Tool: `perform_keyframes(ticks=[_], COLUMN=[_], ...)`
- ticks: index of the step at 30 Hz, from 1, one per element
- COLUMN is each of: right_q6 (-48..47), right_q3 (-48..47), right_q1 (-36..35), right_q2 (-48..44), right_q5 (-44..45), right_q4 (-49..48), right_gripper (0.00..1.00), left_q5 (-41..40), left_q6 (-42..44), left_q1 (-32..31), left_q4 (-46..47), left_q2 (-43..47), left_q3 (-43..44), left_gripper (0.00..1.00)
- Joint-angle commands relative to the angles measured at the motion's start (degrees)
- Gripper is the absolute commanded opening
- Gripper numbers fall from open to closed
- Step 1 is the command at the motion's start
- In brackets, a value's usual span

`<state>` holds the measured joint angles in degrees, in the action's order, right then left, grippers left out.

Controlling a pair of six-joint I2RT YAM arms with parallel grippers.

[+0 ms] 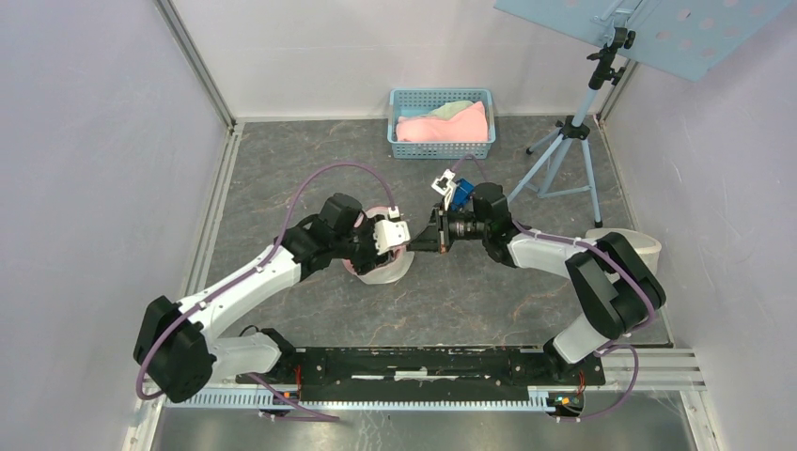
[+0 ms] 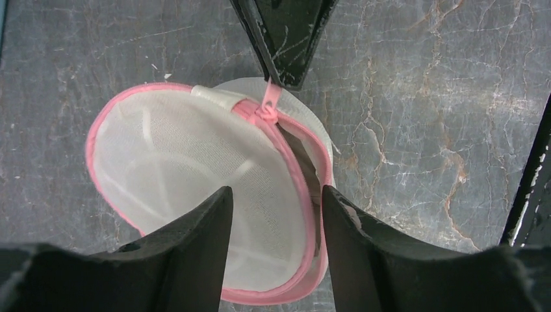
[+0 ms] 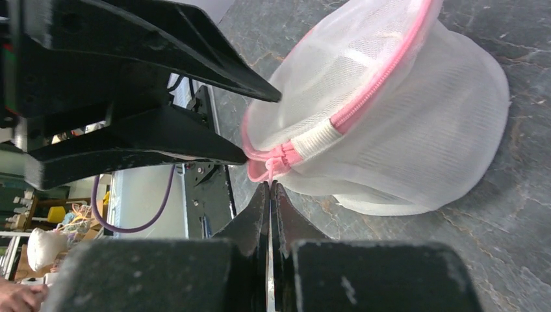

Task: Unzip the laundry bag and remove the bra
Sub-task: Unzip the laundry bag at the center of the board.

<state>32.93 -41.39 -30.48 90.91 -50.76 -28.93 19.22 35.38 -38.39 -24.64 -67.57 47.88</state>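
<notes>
I'm seeing my right hand (image 3: 269,190) pinching tight on the pink zipper pull (image 2: 271,99) of the white mesh laundry bag (image 2: 175,162), which is lying on the grey surface (image 2: 422,130). My left hand (image 2: 274,195) is standing wide, straddling the bag's pink rim.

Marbled table (image 1: 310,310) carries laundry bag (image 1: 387,271), basket (image 1: 442,148), tripod (image 1: 575,130).

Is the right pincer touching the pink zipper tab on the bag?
Touching. The left wrist view shows the pink zipper tab running straight into the shut tip of the right pincer, with no gap between them.
</notes>
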Motion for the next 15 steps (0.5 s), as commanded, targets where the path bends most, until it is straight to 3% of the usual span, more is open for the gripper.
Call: perform_keyframes(ticks=[1,3,9,15], right_q6=[1.8,1.5,-5.5,-9.7], right_q3=[-0.5,-0.6,-2.6,-6.6], right_q1=[-0.8,-0.8,0.5,1.8], right_q2=[-0.8,-0.7,0.2,3.2], right_q5=[0.0,-0.2,1.4,2.9], right_q4=[-4.6,-4.4,2.5,6.4], right_gripper=[0.00,0.00,0.00,0.00], left_q5=[0.6,-0.5,-1.5,-0.7], left_q6=[-2.8,-2.5,-1.5,-1.0], left_q1=[-0.3,-0.3,-0.3,-0.3], left_q4=[2.8,3.1,1.7,0.6], left_q2=[-2.5,-3.2,-1.7,0.9], left_q3=[1.5,1.2,-0.4,-2.6], left_gripper=[0.57,0.49,0.05,0.02])
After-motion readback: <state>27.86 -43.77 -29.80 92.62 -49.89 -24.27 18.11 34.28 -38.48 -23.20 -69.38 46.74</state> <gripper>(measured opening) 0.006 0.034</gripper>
